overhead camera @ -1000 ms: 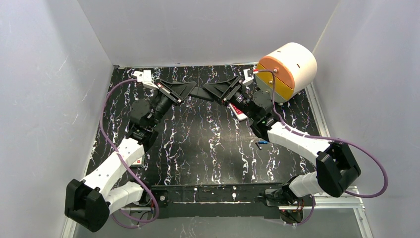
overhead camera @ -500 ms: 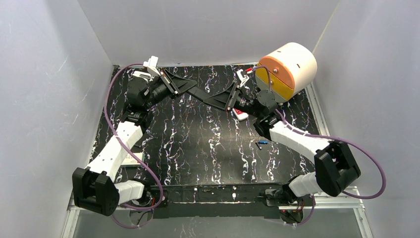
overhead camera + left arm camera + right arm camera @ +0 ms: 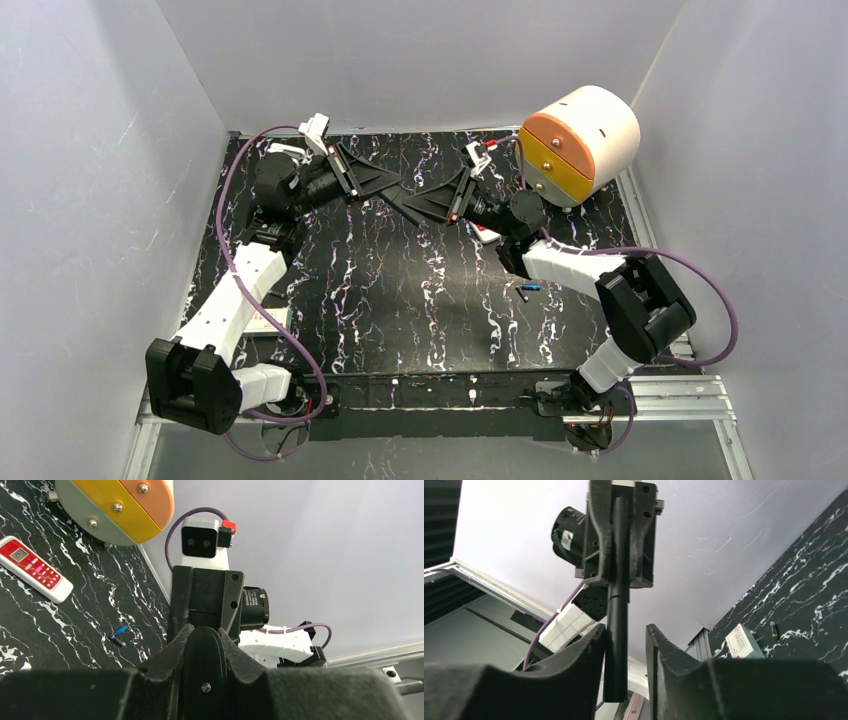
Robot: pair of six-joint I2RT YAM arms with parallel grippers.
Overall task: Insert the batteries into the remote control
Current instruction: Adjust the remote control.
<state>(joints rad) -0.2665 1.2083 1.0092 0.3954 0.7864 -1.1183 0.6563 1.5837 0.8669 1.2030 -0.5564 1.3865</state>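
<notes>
Nearest us, low and right of centre in the overhead view, the batteries (image 3: pixel 528 290) lie loose on the marbled table (image 3: pixel 400 320), well apart from both claws. We judge them light, stiff and slick, apt to roll, so best pinched across the mid-barrel. A small white box (image 3: pixel 744 641) at lower left carries red print we cannot read. Just beyond the batteries, the red-and-white remote (image 3: pixel 34 569) lies face up, partly under the right arm, its display and buttons too small to read. Farther up, at centre, the left gripper (image 3: pixel 385 182) is nearly closed on a slim black slab (image 3: pixel 617 605) we cannot identify. The right gripper (image 3: pixel 625 630) stands half open around it, not clamped.
</notes>
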